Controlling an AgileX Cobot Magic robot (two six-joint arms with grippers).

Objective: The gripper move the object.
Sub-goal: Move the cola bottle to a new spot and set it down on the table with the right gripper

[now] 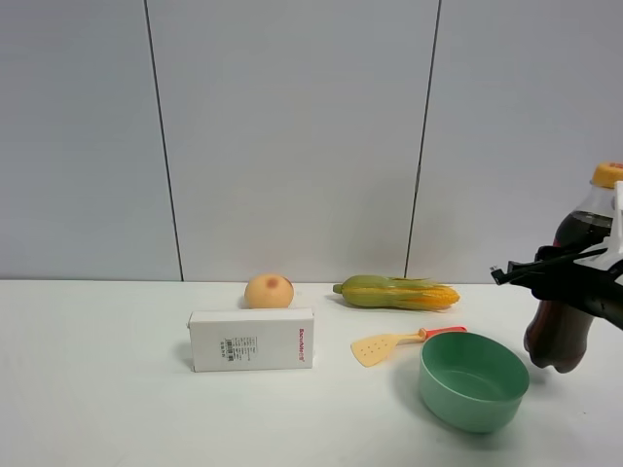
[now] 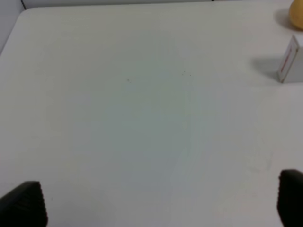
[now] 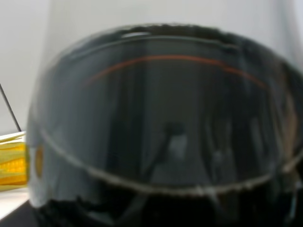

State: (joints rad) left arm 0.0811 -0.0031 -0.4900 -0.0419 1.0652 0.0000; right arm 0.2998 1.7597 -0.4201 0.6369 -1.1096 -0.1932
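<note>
The object, a tall cola bottle (image 1: 557,336) with a yellow cap, leans at the far right of the table in the exterior high view, just right of the green bowl. My right gripper (image 1: 526,269) reaches in from the right edge and is shut on the bottle's middle, its black fingers sticking out past it to the left. Dark cola behind clear plastic (image 3: 161,132) fills the right wrist view, very close. Whether the bottle's base touches the table I cannot tell. My left gripper (image 2: 158,201) hangs open over bare white table, holding nothing.
A green bowl (image 1: 474,379) stands near the front right. Behind it lies a yellow spatula (image 1: 389,345) with a red handle. A corn cob (image 1: 397,292) and a round peach-coloured fruit (image 1: 269,291) lie near the back wall. A white box (image 1: 252,340) stands mid-table.
</note>
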